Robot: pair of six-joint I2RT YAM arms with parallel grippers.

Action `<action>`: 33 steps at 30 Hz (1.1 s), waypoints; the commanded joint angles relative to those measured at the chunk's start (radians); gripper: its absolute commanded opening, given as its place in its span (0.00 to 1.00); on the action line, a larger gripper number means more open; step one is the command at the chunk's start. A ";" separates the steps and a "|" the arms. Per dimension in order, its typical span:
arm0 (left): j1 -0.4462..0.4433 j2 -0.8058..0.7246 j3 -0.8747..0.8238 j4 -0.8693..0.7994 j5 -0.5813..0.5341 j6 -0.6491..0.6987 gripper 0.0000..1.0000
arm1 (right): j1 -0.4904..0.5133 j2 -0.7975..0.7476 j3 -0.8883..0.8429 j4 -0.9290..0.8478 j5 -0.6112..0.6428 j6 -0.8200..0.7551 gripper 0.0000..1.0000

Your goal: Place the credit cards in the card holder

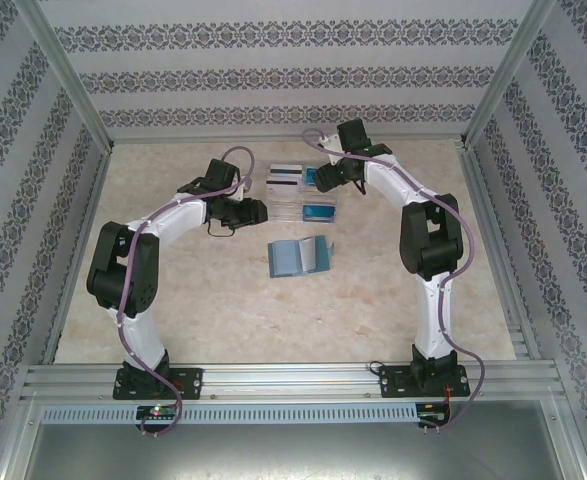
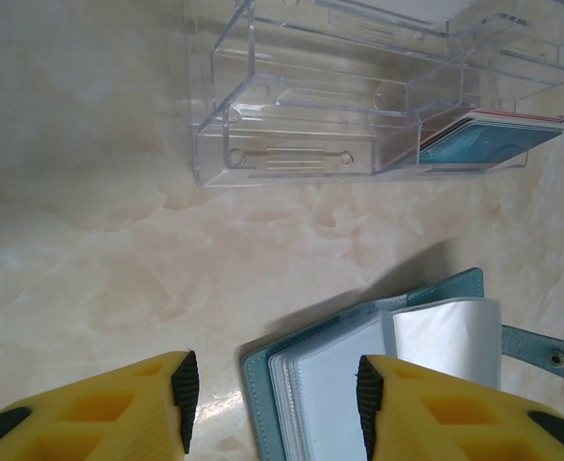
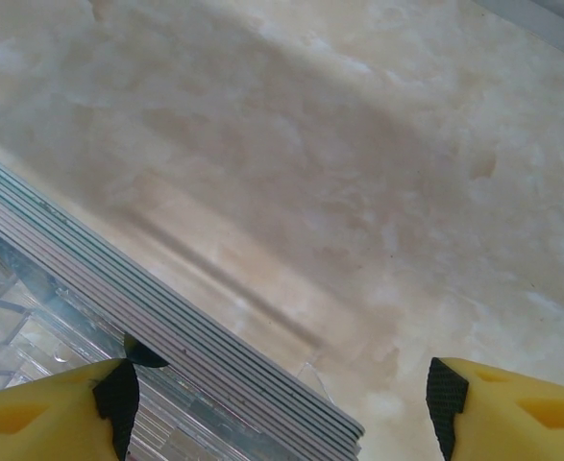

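Clear tray [image 2: 291, 144] w/ credit cards [image 2: 488, 142] behind open card holder [image 2: 310, 384]

The table [image 1: 223, 320] has a pale beige, marble-patterned top, smooth and slightly glossy in the left wrist view [image 2: 89, 240] and the right wrist view [image 3: 358, 144]. Two things lie directly on it, both towards the far middle. A clear compartmented tray [image 1: 285, 208] sits flat, its walls see-through [image 2: 291, 154]. On the near side of it, apart from it, the card holder [image 1: 300, 255] lies open, pale pages up, teal cover underneath [image 2: 358, 384].
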 commanded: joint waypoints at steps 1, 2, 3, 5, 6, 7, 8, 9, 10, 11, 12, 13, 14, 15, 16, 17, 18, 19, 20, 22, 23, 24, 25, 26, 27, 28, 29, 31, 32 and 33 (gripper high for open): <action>0.011 0.011 0.023 0.023 0.026 -0.013 0.49 | -0.002 -0.030 0.018 0.033 -0.008 0.017 0.79; 0.011 0.011 0.024 0.025 0.027 -0.013 0.49 | -0.004 -0.032 0.018 0.035 -0.012 0.020 0.79; 0.011 0.009 0.024 0.025 0.029 -0.013 0.49 | -0.004 -0.035 0.018 0.037 -0.016 0.022 0.78; 0.010 0.009 0.024 0.024 0.028 -0.014 0.49 | -0.007 -0.041 0.016 0.040 -0.024 0.028 0.77; 0.010 0.008 0.024 0.025 0.027 -0.013 0.49 | -0.010 -0.043 0.017 0.041 -0.030 0.030 0.77; 0.010 0.008 0.024 0.024 0.029 -0.013 0.49 | -0.012 -0.046 0.017 0.041 -0.037 0.034 0.75; 0.010 0.008 0.024 0.023 0.029 -0.013 0.49 | -0.013 -0.047 0.016 0.042 -0.043 0.037 0.75; 0.012 0.007 0.025 0.023 0.029 -0.013 0.49 | -0.013 -0.049 0.014 0.044 -0.046 0.040 0.75; 0.010 0.008 0.024 0.026 0.031 -0.014 0.49 | -0.015 -0.052 0.013 0.044 -0.052 0.041 0.74; 0.010 0.009 0.024 0.027 0.031 -0.015 0.49 | -0.016 -0.054 0.013 0.044 -0.056 0.044 0.74; 0.011 0.011 0.024 0.027 0.032 -0.015 0.49 | -0.017 -0.056 0.012 0.046 -0.059 0.045 0.74; 0.011 0.012 0.024 0.027 0.033 -0.015 0.49 | -0.018 -0.056 0.014 0.045 -0.064 0.048 0.74; 0.011 0.012 0.024 0.027 0.034 -0.016 0.49 | -0.018 -0.055 0.014 0.043 -0.064 0.047 0.74; 0.010 0.012 0.025 0.027 0.035 -0.016 0.49 | -0.018 -0.056 0.014 0.045 -0.066 0.047 0.74; 0.012 0.010 0.025 0.025 0.033 -0.015 0.49 | -0.020 -0.058 0.012 0.045 -0.068 0.047 0.73; 0.011 0.010 0.024 0.024 0.034 -0.016 0.49 | -0.020 -0.057 0.012 0.046 -0.070 0.048 0.72; 0.010 0.010 0.024 0.025 0.034 -0.015 0.49 | -0.021 -0.056 0.014 0.046 -0.072 0.049 0.71; 0.010 0.011 0.026 0.025 0.035 -0.015 0.49 | -0.022 -0.051 0.018 0.041 -0.073 0.049 0.71; 0.010 0.013 0.027 0.024 0.035 -0.013 0.49 | -0.022 -0.045 0.028 0.032 -0.080 0.045 0.72; 0.011 0.014 0.029 0.023 0.038 -0.013 0.49 | -0.022 -0.034 0.040 0.014 -0.107 0.035 0.74; 0.011 0.014 0.030 0.023 0.039 -0.015 0.49 | -0.022 -0.031 0.040 0.013 -0.106 0.032 0.74; 0.011 0.016 0.032 0.023 0.038 -0.014 0.49 | -0.020 -0.028 0.043 0.011 -0.104 0.032 0.75; 0.011 0.016 0.034 0.022 0.039 -0.013 0.49 | -0.021 -0.023 0.045 0.006 -0.106 0.032 0.75; 0.011 0.018 0.035 0.020 0.039 -0.014 0.49 | -0.019 -0.019 0.047 0.003 -0.109 0.031 0.75; 0.011 0.017 0.035 0.021 0.040 -0.013 0.49 | -0.019 -0.014 0.049 -0.001 -0.116 0.029 0.75; 0.011 0.018 0.036 0.022 0.042 -0.014 0.49 | -0.020 -0.009 0.051 -0.003 -0.118 0.029 0.75; 0.010 0.018 0.037 0.022 0.041 -0.014 0.49 | -0.018 -0.005 0.051 -0.006 -0.124 0.026 0.75; 0.011 0.020 0.037 0.020 0.041 -0.013 0.49 | -0.014 0.006 0.058 -0.022 -0.130 0.018 0.75; 0.012 0.020 0.037 0.019 0.041 -0.014 0.49 | -0.012 0.015 0.063 -0.028 -0.132 0.014 0.75; 0.010 0.020 0.037 0.020 0.043 -0.013 0.49 | -0.009 0.019 0.065 -0.036 -0.129 0.010 0.75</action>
